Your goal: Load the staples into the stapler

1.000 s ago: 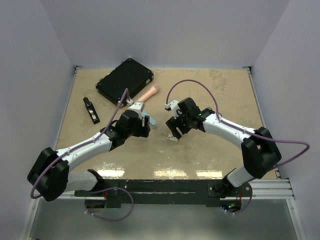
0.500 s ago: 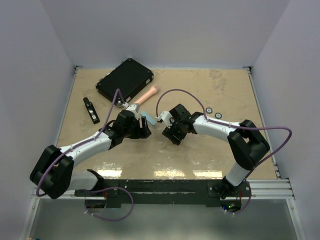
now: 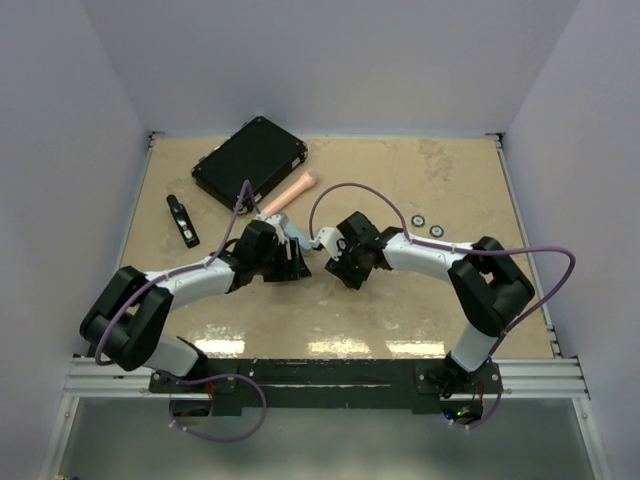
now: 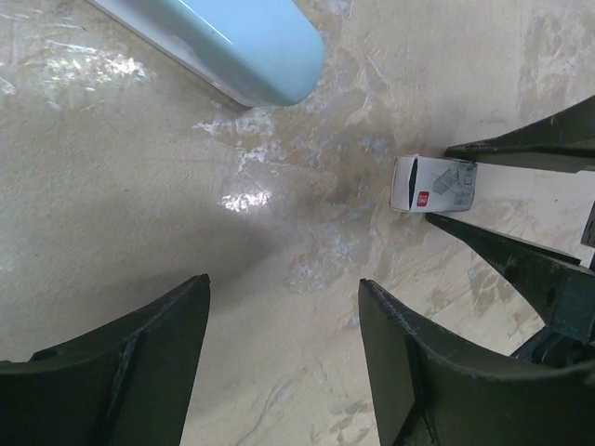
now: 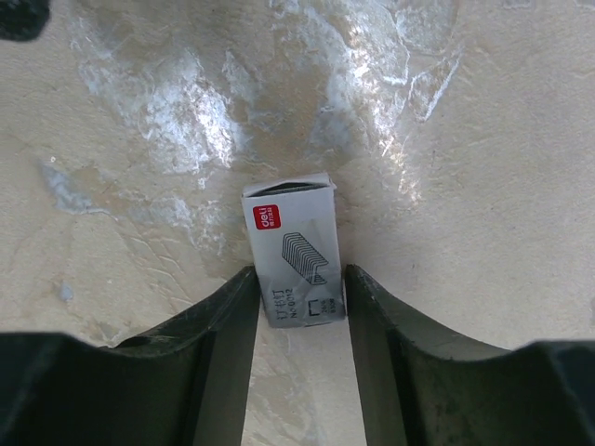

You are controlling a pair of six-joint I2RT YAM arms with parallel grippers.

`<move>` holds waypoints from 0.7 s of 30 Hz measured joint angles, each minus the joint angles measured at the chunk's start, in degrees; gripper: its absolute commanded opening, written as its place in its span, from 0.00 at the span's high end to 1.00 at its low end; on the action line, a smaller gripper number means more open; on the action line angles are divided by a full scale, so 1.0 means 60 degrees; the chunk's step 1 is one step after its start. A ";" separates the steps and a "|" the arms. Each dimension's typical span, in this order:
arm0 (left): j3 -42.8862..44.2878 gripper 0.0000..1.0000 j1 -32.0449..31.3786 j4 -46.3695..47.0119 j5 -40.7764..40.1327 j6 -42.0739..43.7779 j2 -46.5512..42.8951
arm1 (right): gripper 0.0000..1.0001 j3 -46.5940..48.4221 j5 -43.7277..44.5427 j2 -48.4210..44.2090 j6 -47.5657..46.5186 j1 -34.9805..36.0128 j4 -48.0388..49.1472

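A small grey staples box with a red logo and a staple drawing lies flat on the table. The staples themselves are hidden. My right gripper is shut on the box, one finger against each long side. The left wrist view shows the same box between those two dark fingers. A light blue stapler lies just beyond my left gripper, which is open over bare table, holding nothing. From above, the left gripper and right gripper face each other beside the blue stapler.
A black case sits at the back left, with a long pink rod-like object next to it. A small black stapler lies at the left. Two small black rings lie behind the right arm.
My right gripper has moved left to the box and its jaws have narrowed onto it. The left gripper has shifted right toward the box and narrowed a little.
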 measured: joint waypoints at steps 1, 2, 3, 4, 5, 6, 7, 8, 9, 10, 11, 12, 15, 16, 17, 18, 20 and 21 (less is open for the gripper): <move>0.0007 0.34 0.0000 0.0062 0.0069 -0.0047 0.0076 | 0.58 -0.0007 -0.0007 0.0000 -0.0004 0.0018 0.0018; 0.0011 0.34 0.0000 0.0113 0.0127 -0.0095 0.0135 | 0.59 -0.0015 -0.0011 0.0000 -0.0007 0.0044 0.0047; 0.0011 0.35 0.0004 0.0200 0.0222 -0.0164 0.0219 | 0.61 -0.0022 -0.0022 0.0000 -0.0007 0.0066 0.0080; 0.0011 0.36 0.0007 0.0280 0.0295 -0.0204 0.0284 | 0.63 -0.0022 -0.0029 0.0000 -0.0011 0.0080 0.0098; 0.0011 0.37 0.0011 0.0357 0.0364 -0.0240 0.0342 | 0.64 -0.0022 -0.0055 0.0000 -0.0011 0.0098 0.0120; 0.0011 0.38 0.0018 0.0426 0.0452 -0.0295 0.0404 | 0.66 -0.0022 -0.0095 0.0000 -0.0018 0.0120 0.0142; 0.0011 0.40 0.0025 0.0514 0.0535 -0.0375 0.0463 | 0.68 -0.0029 -0.0127 0.0000 -0.0029 0.0142 0.0160; 0.0011 0.41 0.0036 0.0586 0.0601 -0.0408 0.0506 | 0.68 -0.0036 -0.0157 0.0000 -0.0033 0.0164 0.0178; 0.0011 0.41 0.0055 0.0707 0.0725 -0.0474 0.0583 | 0.68 -0.0040 -0.0171 0.0000 -0.0044 0.0189 0.0189; 0.0011 0.42 0.0058 0.0798 0.0790 -0.0506 0.0641 | 0.68 -0.0040 -0.0178 0.0000 -0.0044 0.0208 0.0200; 0.0015 0.45 0.0062 0.0918 0.0882 -0.0583 0.0710 | 0.68 -0.0040 -0.0182 0.0000 -0.0044 0.0240 0.0211; 0.0015 0.46 0.0062 0.1035 0.0980 -0.0641 0.0783 | 0.68 -0.0040 -0.0189 0.0000 -0.0044 0.0266 0.0219; 0.0015 0.51 0.0062 0.1399 0.1257 -0.0831 0.1016 | 0.68 -0.0040 -0.0208 0.0000 -0.0044 0.0368 0.0226; 0.0036 0.53 0.0062 0.1526 0.1366 -0.0889 0.1118 | 0.68 -0.0040 -0.0208 0.0000 -0.0044 0.0401 0.0229; 0.0076 0.55 0.0062 0.1650 0.1472 -0.0954 0.1239 | 0.68 -0.0040 -0.0211 0.0000 -0.0044 0.0441 0.0237; 0.0109 0.56 0.0062 0.1785 0.1563 -0.0991 0.1355 | 0.68 -0.0044 -0.0226 0.0000 -0.0047 0.0466 0.0255; 0.0189 0.59 0.0062 0.2022 0.1752 -0.1100 0.1592 | 0.68 -0.0051 -0.0273 0.0000 -0.0047 0.0525 0.0291; 0.0233 0.60 0.0062 0.2120 0.1832 -0.1137 0.1705 | 0.68 -0.0058 -0.0280 0.0000 -0.0047 0.0554 0.0306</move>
